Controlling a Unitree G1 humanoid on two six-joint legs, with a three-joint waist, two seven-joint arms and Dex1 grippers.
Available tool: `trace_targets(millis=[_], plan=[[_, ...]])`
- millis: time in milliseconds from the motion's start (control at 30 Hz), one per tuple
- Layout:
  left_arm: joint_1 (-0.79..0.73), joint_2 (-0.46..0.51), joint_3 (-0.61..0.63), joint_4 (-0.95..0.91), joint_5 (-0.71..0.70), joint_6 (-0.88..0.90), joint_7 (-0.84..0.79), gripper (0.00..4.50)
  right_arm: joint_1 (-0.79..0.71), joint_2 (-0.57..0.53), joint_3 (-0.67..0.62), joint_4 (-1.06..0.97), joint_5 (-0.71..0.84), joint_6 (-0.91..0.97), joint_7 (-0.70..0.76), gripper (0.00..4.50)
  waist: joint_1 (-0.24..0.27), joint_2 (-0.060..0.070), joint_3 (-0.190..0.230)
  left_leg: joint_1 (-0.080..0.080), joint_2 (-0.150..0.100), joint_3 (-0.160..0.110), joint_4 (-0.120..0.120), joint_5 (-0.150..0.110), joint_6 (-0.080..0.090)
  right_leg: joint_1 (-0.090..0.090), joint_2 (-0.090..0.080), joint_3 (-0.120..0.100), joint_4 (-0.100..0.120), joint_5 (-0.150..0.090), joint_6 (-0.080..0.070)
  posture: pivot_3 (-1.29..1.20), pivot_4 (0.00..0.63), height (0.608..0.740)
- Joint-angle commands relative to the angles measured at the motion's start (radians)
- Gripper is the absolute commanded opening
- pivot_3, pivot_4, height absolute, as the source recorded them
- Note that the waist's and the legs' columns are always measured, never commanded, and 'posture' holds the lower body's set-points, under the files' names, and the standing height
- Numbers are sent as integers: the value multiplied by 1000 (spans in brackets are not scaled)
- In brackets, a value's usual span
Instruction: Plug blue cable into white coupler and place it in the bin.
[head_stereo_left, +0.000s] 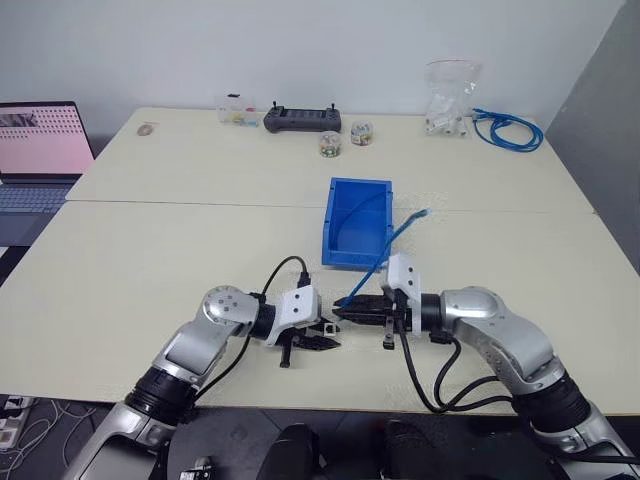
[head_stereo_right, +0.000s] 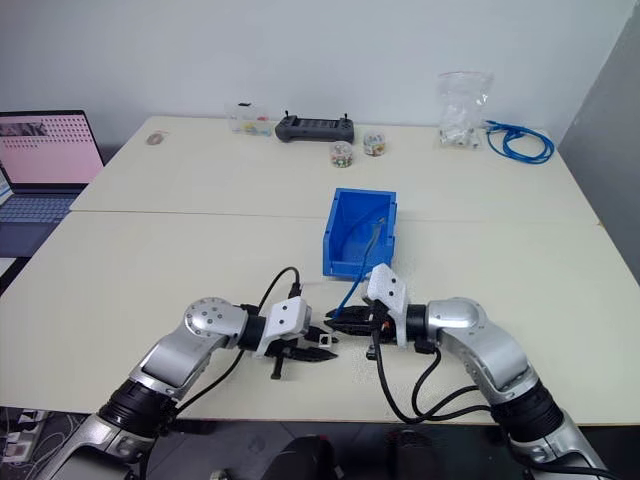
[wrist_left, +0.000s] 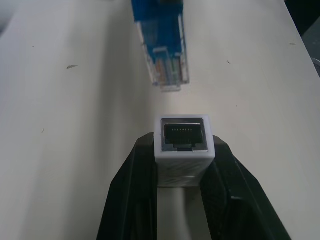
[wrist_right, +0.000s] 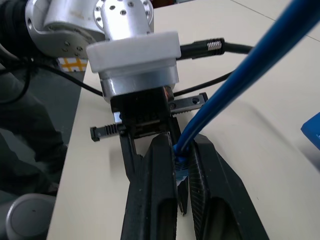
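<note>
My left gripper (head_stereo_left: 327, 343) is shut on the white coupler (wrist_left: 183, 150), a small white block whose dark socket faces outward. Just in front of that socket, a short gap away, hangs the clear plug (wrist_left: 166, 70) of the blue cable (head_stereo_left: 398, 238). My right gripper (wrist_right: 180, 150) is shut on this cable just behind the plug, and the strand rises away from it toward the bin. The two grippers point at each other low over the near table edge. The blue bin (head_stereo_left: 345, 255) stands just beyond them, open side up.
A laptop (head_stereo_left: 40, 150) sits at the far left. Along the back of the table (head_stereo_left: 180, 250) are a black controller (head_stereo_left: 302, 120), small jars (head_stereo_left: 330, 145), a clear bag of white parts (head_stereo_left: 450, 100) and a looped blue cable bundle (head_stereo_left: 510, 128).
</note>
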Motion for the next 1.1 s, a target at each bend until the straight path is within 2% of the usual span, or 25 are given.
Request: trace_targets(millis=[33,633,1100], plan=[[-2,12,-32,3,27,31,-10,788,-9,17,15,-7,-35,-51,15,54,-1,0,0,0,0,0,0,0,0,0,0,0,0,0,0,0,150,740],[-4,8,-37,-12,37,65,15,788,-7,49,68,70,-140,-141,63,54,-1,0,0,3,0,-1,0,0,0,3,0,0,0,0,0,0,150,740],[-6,-7,-34,-12,27,54,17,788,-116,62,168,202,-167,-113,245,54,-3,0,-1,4,0,-1,0,0,0,4,0,-1,0,0,0,0,150,740]])
